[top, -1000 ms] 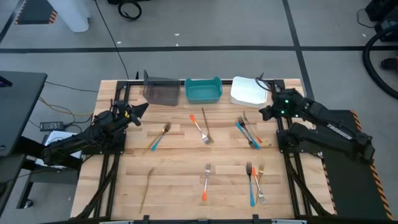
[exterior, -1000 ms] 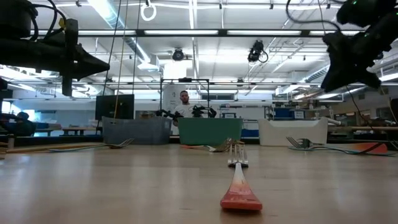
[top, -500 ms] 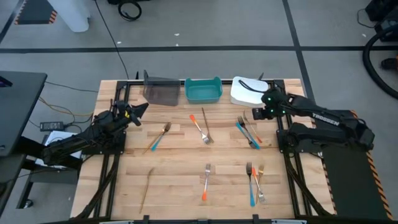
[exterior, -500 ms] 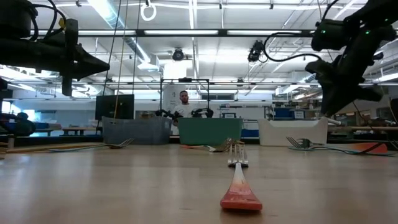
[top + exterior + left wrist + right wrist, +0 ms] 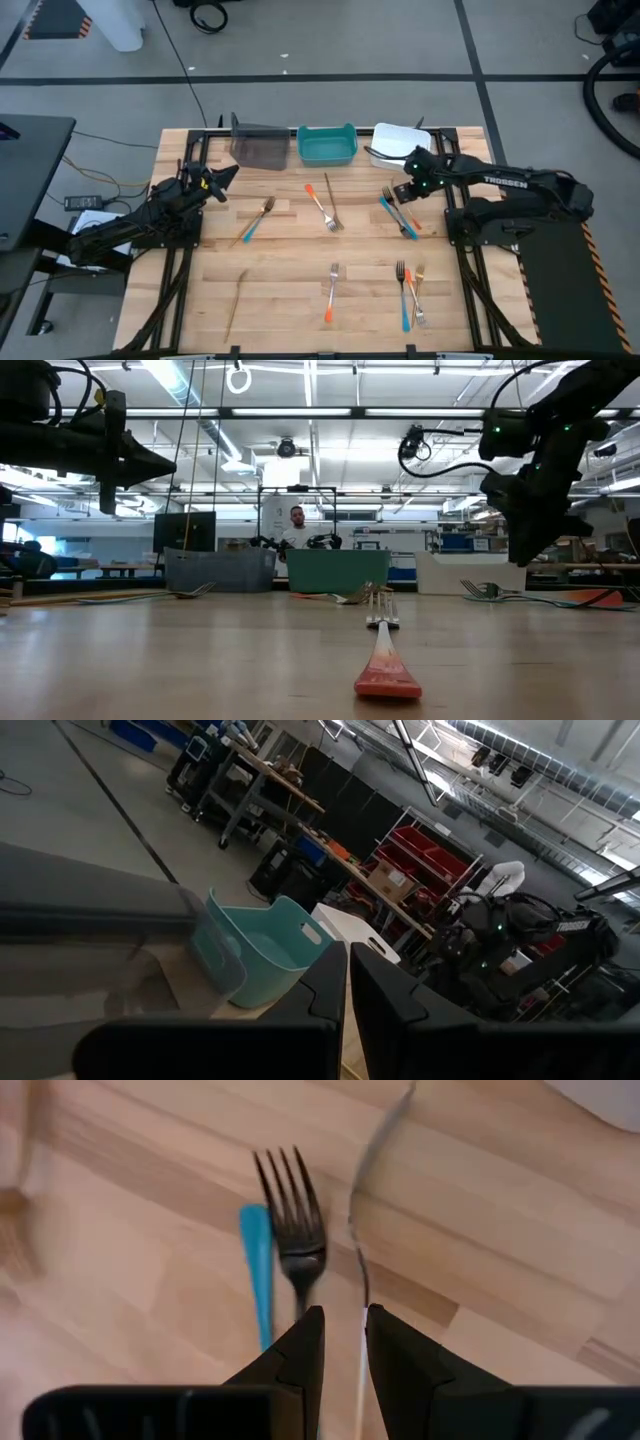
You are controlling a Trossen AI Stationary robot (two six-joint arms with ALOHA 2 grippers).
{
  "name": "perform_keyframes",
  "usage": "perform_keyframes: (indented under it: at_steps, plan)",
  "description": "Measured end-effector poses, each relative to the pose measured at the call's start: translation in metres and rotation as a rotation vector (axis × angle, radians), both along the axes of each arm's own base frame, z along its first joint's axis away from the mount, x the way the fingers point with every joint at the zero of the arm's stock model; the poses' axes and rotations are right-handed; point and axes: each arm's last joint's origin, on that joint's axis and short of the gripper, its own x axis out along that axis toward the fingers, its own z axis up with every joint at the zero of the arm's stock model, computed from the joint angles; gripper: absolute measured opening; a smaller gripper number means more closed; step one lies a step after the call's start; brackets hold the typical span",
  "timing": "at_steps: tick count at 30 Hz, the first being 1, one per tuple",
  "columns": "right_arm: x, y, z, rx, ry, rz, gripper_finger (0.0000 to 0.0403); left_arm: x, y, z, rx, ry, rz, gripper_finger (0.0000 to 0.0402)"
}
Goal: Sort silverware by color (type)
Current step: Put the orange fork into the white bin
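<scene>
Left gripper: mine, parked, fingers nearly together, empty. Blue-handled fork: just ahead of it. Right gripper: mine, narrow gap, empty, poised over forks. Likely light, stiff, slick metal; I'd pinch one mid-handle, where it seems widest.

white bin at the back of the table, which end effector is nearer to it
Right. The right end effector hangs just in front of the white bin, over forks. The left end effector waits near the table's left edge, beyond the grey and teal bins.
</scene>
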Motion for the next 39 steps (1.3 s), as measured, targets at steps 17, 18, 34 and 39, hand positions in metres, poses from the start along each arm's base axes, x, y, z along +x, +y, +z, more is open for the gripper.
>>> perform_keyframes:
  at_steps: [17, 18, 34, 39]
  plan:
    - [0.024, 0.0, -0.037, -0.024, 0.211, 0.044, 0.0085, 0.0, 0.0, 0.0, 0.0, 0.0, 0.001, 0.0027]
    - [0.026, -0.001, -0.04, -0.024, 0.22, 0.043, 0.0085, 0.0, 0.0, 0.0, 0.0, 0.0, 0.001, 0.0027]
    - [0.033, -0.008, 0.003, -0.083, 0.008, 0.057, 0.0008, 0.0, -0.001, 0.004, -0.05, -0.069, -0.055, 0.002]
    - [0.039, -0.035, 0.05, -0.356, -0.038, 0.056, 0.0008, -0.001, -0.004, 0.03, 0.015, -0.074, -0.116, 0.0013]
